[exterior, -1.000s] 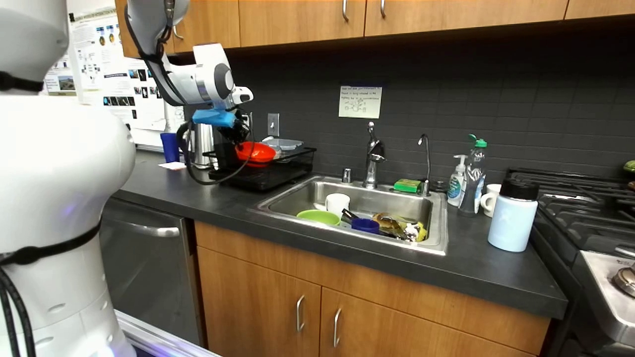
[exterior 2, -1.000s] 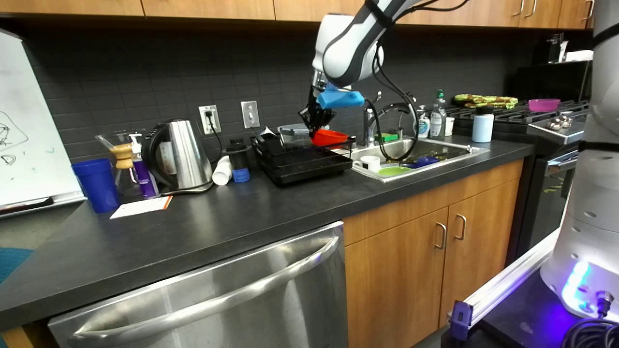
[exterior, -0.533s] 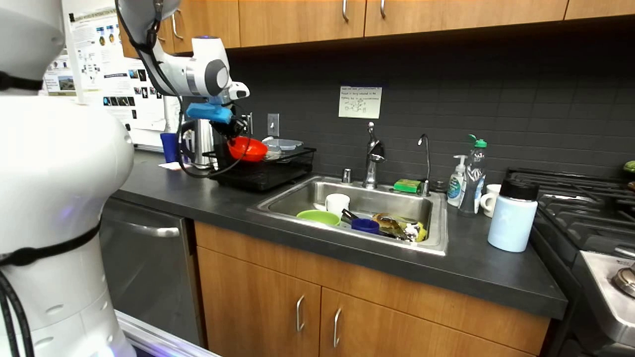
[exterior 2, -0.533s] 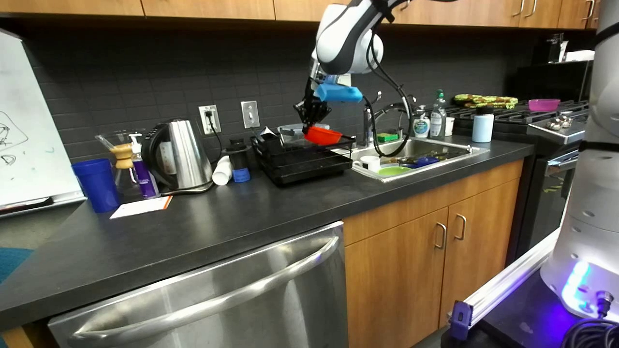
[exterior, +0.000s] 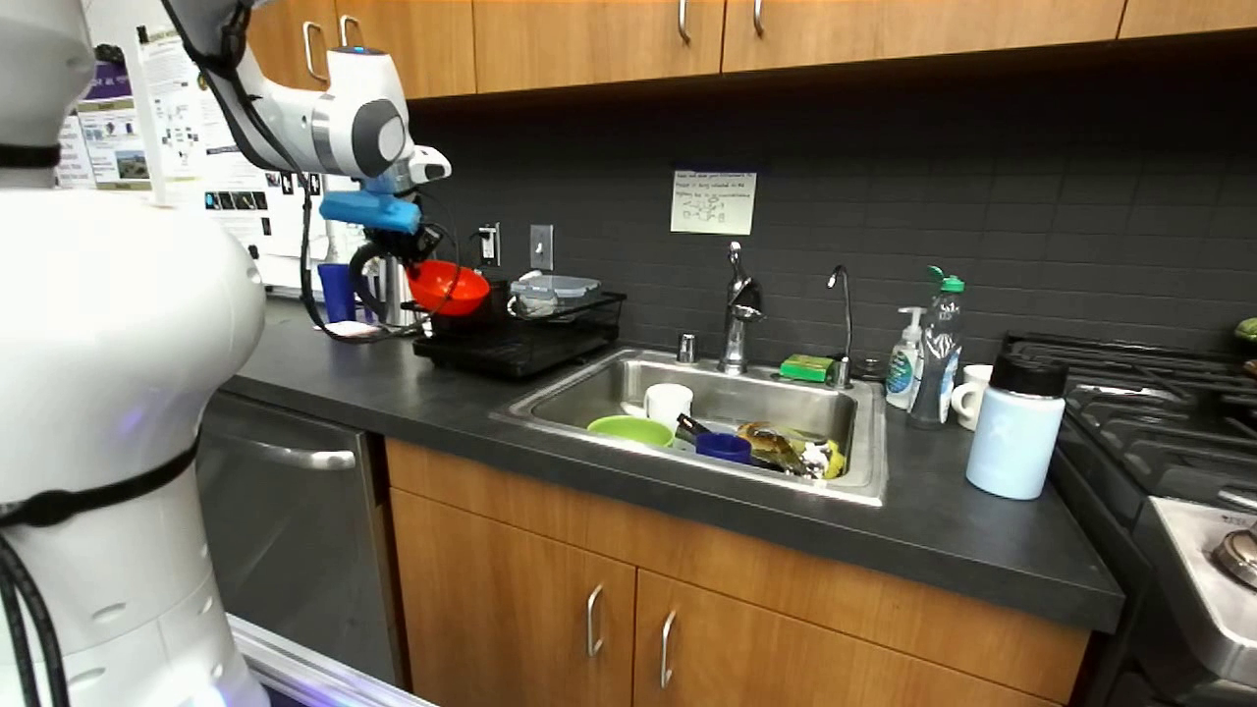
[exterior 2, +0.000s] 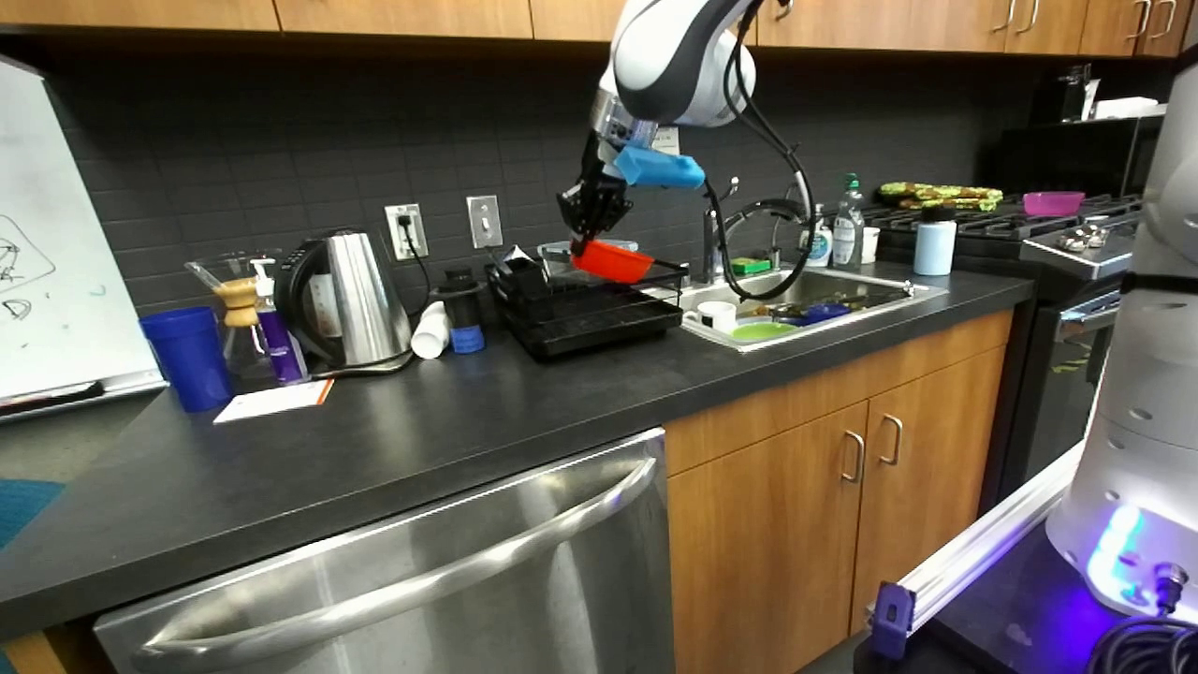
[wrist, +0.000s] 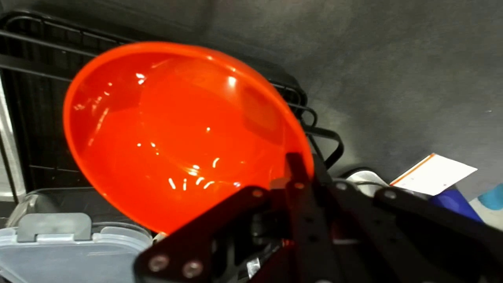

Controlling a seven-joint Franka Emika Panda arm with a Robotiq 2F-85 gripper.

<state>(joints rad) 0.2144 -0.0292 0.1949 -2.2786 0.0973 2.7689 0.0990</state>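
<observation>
While above rack (exterior 2: 608,323), bowl's rim (wrist: 157,47) in gripper (wrist: 307,167)

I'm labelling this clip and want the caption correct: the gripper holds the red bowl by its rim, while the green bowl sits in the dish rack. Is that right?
Not quite: the green bowl sits in the sink, not in the dish rack, as both exterior views show. The gripper does hold the red bowl by its rim.
</observation>
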